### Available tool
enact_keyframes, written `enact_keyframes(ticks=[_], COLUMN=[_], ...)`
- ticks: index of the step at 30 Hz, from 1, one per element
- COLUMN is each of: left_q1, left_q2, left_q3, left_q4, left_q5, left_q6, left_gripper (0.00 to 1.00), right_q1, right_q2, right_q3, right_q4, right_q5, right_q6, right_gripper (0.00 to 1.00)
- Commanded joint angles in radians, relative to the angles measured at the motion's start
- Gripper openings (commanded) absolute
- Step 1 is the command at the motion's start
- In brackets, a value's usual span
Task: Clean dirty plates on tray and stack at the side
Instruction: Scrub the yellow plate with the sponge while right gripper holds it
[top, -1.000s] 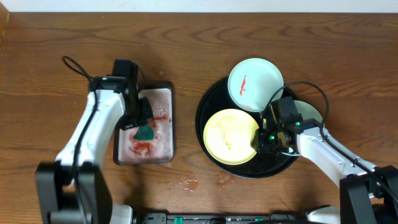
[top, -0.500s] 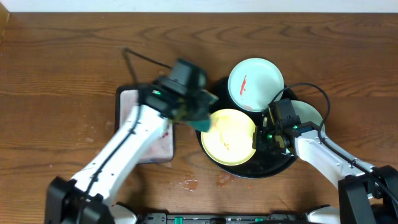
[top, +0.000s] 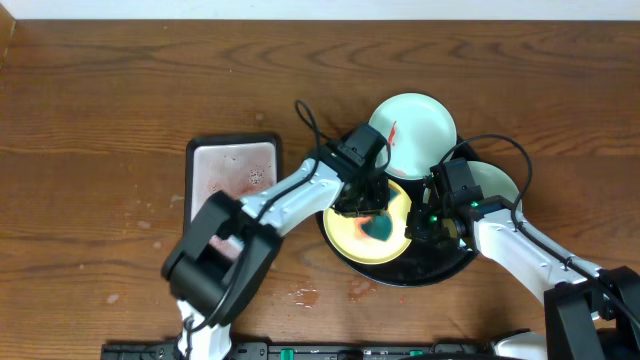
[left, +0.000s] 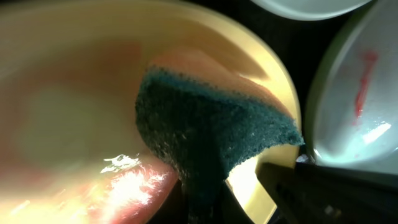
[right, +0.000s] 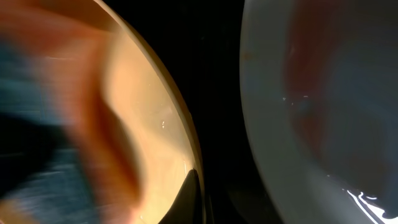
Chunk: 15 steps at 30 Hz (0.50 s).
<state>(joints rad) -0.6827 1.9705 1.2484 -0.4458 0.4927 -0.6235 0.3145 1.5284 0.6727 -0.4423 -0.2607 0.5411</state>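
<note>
Three plates: all lie in the tray, none yet stacked on the bench beside it.
Small rectangular tray (top: 232, 178): left of centre on the bench, whitish inside speckled red.
Left pincer (top: 372, 222): pressed together on a green sponge (left: 208, 127), which sits on the yellow plate (top: 350, 232).
Yellow plate: at the left part of the round black tray (top: 400, 275), reddish smear across its inside in the left wrist view.
White plate with a red streak (top: 415, 125): leaning over the tray's far rim.
Right pincer (top: 428, 225): pinching the yellow plate's right rim, steadying it.
Second pale plate (top: 497, 180): at the tray's right edge, partly hidden by the right arm.
Step in hand: scrubbing the yellow plate, judged early in the task.
Next move: likely calls for sweeping the sponge over the whole smear while the rim grip keeps the plate from sliding.
</note>
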Motion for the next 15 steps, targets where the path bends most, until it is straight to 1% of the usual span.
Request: enact_keyframes(ticks=[1, 3, 4, 6, 11, 13, 15], left_q1=[0.002, 0.016, 0.026, 0.053, 0.096, 0.100, 0.100], left_q2=[0.069, 0.080, 0.079, 0.064, 0.048, 0.048, 0.048], left_q3=[0.014, 0.014, 0.014, 0.026, 0.094, 0.121, 0.136], left_q4=[-0.017, -0.067, -0.102, -0.200, -0.373, -0.399, -0.400], left_q5=[0.097, 0.021, -0.053, -0.249, -0.605, -0.679, -0.699], left_q6=[0.002, 0.025, 0.024, 0.024, 0.045, 0.094, 0.127], left_gripper=[0.07, 0.08, 0.07, 0.08, 0.08, 0.07, 0.07], right_q1=[0.014, 0.014, 0.014, 0.014, 0.014, 0.014, 0.014], right_q2=[0.003, 0.003, 0.003, 0.003, 0.003, 0.003, 0.003], right_q3=[-0.009, -0.009, -0.009, -0.009, -0.009, -0.009, -0.009], right_q4=[-0.016, -0.021, -0.021, -0.022, -0.023, -0.023, -0.023], right_q5=[0.054, 0.054, 0.054, 0.054, 0.054, 0.054, 0.054], right_q6=[0.006, 0.009, 0.009, 0.009, 0.009, 0.009, 0.013], right_gripper=[0.01, 0.01, 0.01, 0.01, 0.01, 0.01, 0.01])
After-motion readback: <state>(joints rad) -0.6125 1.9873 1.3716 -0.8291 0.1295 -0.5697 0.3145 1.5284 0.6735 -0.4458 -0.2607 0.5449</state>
